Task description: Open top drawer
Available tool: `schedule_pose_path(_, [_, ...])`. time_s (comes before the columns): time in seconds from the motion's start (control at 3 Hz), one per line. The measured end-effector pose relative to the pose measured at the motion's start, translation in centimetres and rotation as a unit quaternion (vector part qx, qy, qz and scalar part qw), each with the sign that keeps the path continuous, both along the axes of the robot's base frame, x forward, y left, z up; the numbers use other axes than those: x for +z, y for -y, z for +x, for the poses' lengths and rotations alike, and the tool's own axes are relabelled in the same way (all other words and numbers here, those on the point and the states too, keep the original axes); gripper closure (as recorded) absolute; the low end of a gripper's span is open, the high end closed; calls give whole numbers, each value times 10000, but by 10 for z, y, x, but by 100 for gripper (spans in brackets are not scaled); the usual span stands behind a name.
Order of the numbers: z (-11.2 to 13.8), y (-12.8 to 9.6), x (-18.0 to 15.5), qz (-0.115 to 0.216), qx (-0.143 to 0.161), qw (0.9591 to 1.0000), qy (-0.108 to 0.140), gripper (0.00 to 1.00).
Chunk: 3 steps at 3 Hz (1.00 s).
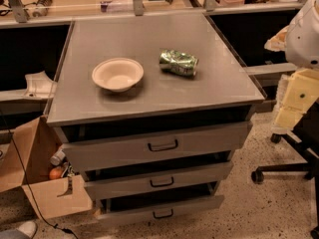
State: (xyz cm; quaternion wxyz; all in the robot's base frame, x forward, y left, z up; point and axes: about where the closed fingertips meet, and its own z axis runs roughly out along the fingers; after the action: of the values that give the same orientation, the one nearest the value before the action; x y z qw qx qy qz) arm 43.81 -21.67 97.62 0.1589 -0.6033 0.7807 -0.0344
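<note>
The top drawer point(114, 151) is the uppermost and widest of three grey drawers under a grey cabinet top point(149, 91). Its dark loop handle point(163, 145) sits at the middle of the front panel. A dark gap shows between the cabinet top and the drawer front. The two narrower drawers point(199, 176) point(129, 215) lie below it. My gripper point(294, 103) is the pale yellow end of the white arm at the right edge. It hangs to the right of the cabinet above drawer height, apart from the handle.
A beige bowl point(117, 74) and a crushed green can point(178, 62) lie on the cabinet top. An open cardboard box point(42, 183) stands at the lower left. An office chair base point(284, 171) stands at the right. Dark shelving runs behind.
</note>
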Motion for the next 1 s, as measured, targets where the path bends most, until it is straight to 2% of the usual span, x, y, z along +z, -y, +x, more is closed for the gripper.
schedule_pose_path(0.67, [2,-6,-6,49,95,9999,-15,0])
schedule_pose_path(1.0, [3,-16,-25,154,284,9994,-157,0])
